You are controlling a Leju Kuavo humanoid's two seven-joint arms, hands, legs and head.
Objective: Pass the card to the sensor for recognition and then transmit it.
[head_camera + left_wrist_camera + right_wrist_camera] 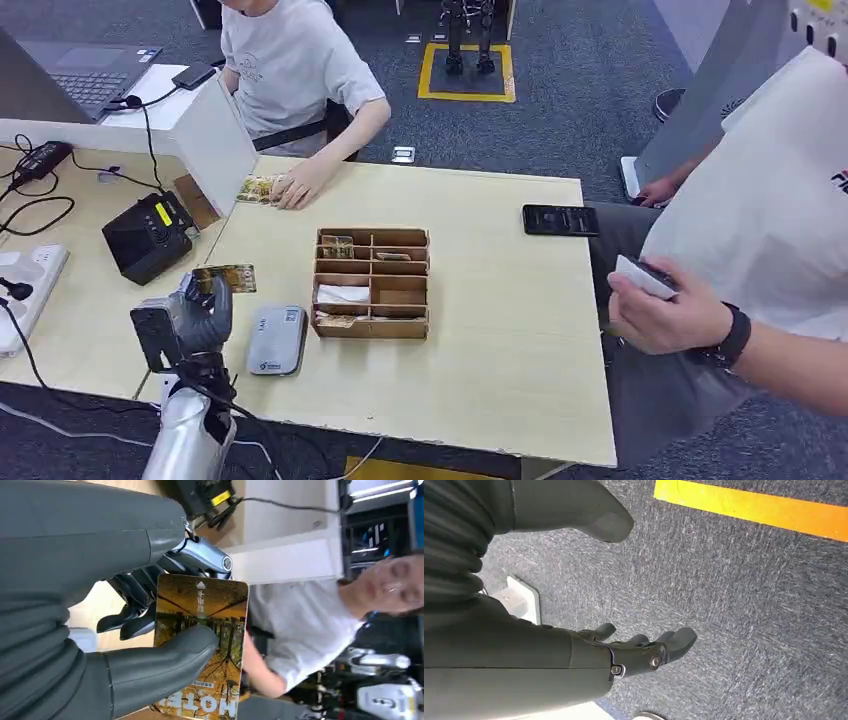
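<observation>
My left hand (195, 315) holds a card (226, 277) printed with yellow autumn trees, above the table's front left. Up close, the thumb (165, 660) presses the card (205, 615) against the darker fingers (132, 605) behind it. The black sensor box (147, 237) with a yellow mark stands just beyond the hand, on the neighbouring desk. A grey flat device (277, 340) lies on the table right beside my left hand. My right hand (639, 652) hangs over the carpet, fingers apart, holding nothing.
A wooden compartment box (372, 283) with cards stands mid-table. A person at the far side rests a hand on cards (262, 189). A black phone (560, 220) lies at the right, where another person holds a white object (645, 276). Cables and a power strip (25, 290) lie left.
</observation>
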